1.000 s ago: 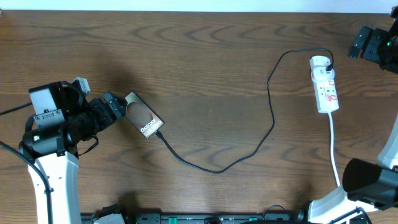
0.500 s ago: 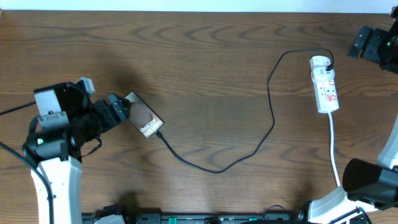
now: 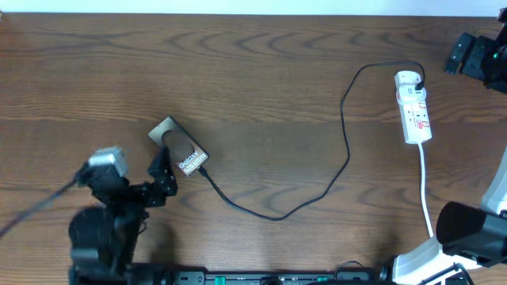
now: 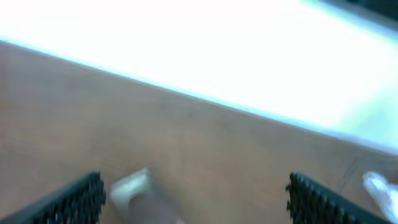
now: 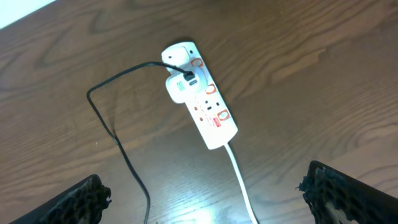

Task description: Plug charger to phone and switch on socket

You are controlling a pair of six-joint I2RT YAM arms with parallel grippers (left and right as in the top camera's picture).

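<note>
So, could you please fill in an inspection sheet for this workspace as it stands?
Surface: brown wood-grain table, no spills seen.
Job's things: phone lies flat at the left; socket lies at the right, switch state unreadable.
Clutter: nothing seen.
End effectors: left end effector open, raised well above the table, gripping nothing; right end effector open above the socket, gripping nothing.
Cables: charger runs from the phone's end to the socket's rounded end; whether it is seated in the phone cannot be told. White cord leaves the socket towards the near edge.
Surroundings: pale strip beyond the table's far edge; otherwise nothing seen.
</note>
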